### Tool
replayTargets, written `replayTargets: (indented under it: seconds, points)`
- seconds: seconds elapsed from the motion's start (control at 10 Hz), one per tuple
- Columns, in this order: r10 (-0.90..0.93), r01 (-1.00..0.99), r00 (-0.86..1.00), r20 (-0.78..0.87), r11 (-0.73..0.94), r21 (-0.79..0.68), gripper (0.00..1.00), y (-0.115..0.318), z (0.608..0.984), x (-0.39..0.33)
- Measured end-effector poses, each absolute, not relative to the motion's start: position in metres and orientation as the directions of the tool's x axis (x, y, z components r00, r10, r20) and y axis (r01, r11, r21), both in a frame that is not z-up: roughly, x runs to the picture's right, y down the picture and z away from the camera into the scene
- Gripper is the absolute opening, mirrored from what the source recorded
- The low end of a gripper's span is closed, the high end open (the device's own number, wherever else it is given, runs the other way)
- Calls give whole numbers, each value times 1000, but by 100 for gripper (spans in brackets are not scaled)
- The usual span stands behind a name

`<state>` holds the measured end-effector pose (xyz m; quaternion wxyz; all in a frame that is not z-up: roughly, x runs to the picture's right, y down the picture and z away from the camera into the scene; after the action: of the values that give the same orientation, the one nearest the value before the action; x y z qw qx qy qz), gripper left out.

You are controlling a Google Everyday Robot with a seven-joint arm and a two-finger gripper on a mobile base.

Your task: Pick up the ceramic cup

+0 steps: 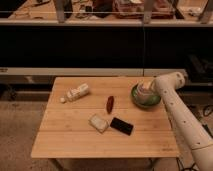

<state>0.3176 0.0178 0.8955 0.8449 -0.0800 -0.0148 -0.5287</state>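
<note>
The ceramic cup (pixel 144 90) is small, white and round, and sits inside the round green dish (pixel 136 98) at the right side of the wooden table (pixel 75 137). My white arm (pixel 180 112) reaches up from the lower right and bends over the dish. My gripper (pixel 151 89) is at the end of the arm, right at the cup over the dish, and partly merges with the cup in the camera view. I cannot tell whether it touches the cup.
A white bottle-like object (pixel 77 93) lies at the table's back left. A small red object (pixel 109 103), a pale square packet (pixel 98 122) and a flat black item (pixel 122 126) lie mid-table. Dark shelving stands behind the table.
</note>
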Motion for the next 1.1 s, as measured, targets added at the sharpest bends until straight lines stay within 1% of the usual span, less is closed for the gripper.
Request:
replayTargets:
  seconds: [0.1,0.2,0.3,0.6,0.7,1.1]
  points:
    - [-890,896,441,118,428,-120,52,21,898,317]
    - [-887,896,443,132,430,-113,40,25,900,312]
    - [-885,896,444,140,432,-107,32,27,901,309]
    - [-887,901,433,163,426,-77,2,26,887,296]
    - [-891,906,423,166,417,-70,0,24,881,291]
    - [-911,928,371,181,368,-55,0,12,841,281]
